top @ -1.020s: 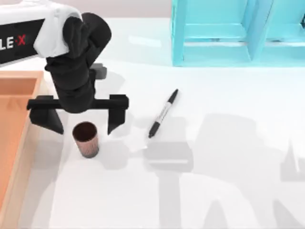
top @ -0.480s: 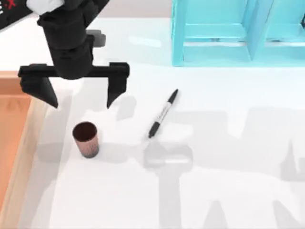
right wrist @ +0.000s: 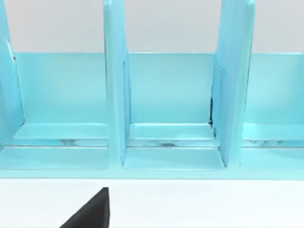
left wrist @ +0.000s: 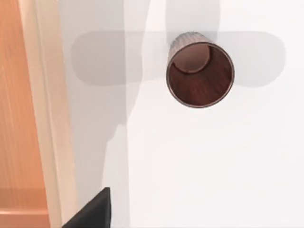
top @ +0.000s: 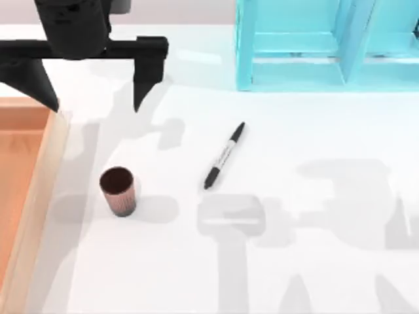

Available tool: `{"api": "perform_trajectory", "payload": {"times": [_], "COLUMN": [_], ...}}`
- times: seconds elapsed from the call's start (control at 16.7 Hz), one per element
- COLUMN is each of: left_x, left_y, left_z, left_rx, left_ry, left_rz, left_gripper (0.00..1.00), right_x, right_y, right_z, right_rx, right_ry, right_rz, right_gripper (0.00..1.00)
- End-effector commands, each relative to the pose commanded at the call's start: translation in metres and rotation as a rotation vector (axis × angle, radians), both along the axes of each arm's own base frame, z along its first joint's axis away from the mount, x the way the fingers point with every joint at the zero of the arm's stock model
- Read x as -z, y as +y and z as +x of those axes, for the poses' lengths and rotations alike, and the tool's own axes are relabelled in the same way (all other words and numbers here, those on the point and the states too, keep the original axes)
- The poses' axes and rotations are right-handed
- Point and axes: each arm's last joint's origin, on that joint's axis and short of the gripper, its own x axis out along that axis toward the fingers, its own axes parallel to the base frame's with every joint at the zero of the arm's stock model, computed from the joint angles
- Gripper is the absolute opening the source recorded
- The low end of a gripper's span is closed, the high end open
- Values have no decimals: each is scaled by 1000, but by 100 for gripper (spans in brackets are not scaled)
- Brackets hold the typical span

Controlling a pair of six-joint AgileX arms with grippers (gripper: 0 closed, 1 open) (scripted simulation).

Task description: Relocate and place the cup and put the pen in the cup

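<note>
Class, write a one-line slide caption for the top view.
Open left gripper above upright cup; pen lies apart on table.

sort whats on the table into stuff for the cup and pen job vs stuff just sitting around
For the job:
- cup, upright, at the table's left
- pen, lying flat to the cup's right
- left end effector, open, above and behind the cup

Just there:
- turquoise rack at the back
- orange wooden tray at the left edge

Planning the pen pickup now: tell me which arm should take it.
Probably the right. The pen lies right of the cup, and the left tool hangs open at the table's far left; the right wrist view faces the blue rack.
</note>
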Motion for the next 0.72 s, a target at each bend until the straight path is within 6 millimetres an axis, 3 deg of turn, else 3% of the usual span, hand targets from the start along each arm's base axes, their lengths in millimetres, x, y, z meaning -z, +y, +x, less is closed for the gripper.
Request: {"api": "perform_trajectory", "payload": {"times": [0.24, 0.36, 0.54, 0.72], "left_x": [1, 7, 36, 85], "left_y": [0, -12, -53, -108], "left_z": [1, 7, 26, 42], "left_rx": [-1, 34, 140, 276], "left_ry": [0, -14, -39, -63], "left_rz": [1, 12, 54, 111], "left_gripper": [100, 100, 100, 100], "right_x": [0, 0, 0, 0], "right_y": [0, 0, 0, 0], "right_z": [0, 0, 0, 0], "right_rx": [0, 0, 0, 0], "right_ry": [0, 0, 0, 0], "right_rz": [0, 0, 0, 0], "right_gripper": [100, 100, 100, 100]}}
